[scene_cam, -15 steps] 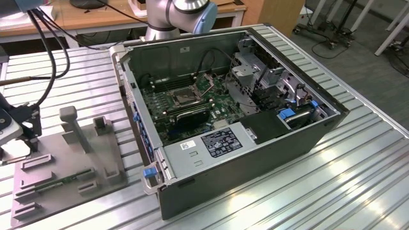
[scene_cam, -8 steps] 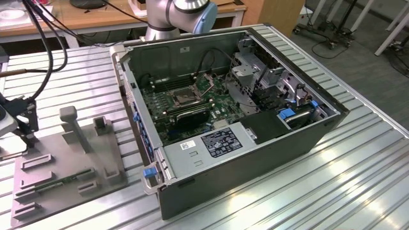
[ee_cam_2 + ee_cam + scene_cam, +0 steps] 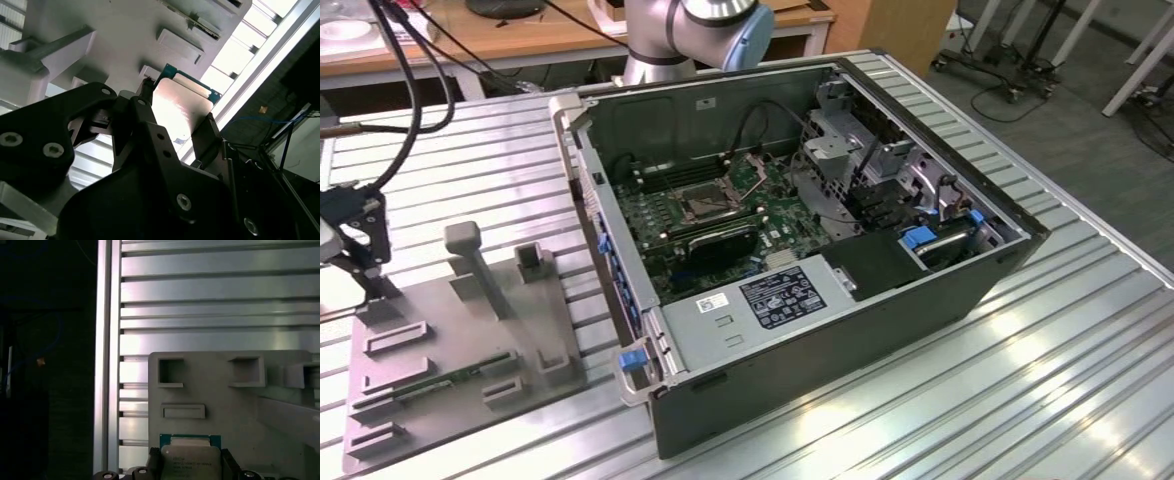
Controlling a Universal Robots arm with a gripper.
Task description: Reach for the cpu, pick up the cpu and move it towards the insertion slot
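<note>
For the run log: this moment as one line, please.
gripper: shut on cpu | over grey tray | insertion slot: not reached

The arm (image 3: 683,30) pokes in at the top middle of the exterior view, a silver joint with a blue cap. The black hand (image 3: 350,228) sits way over at the left edge, pointing down. In the second wrist view, its fingers (image 3: 150,125) are clamped on opposite edges of the cpu (image 3: 182,107).
</note>
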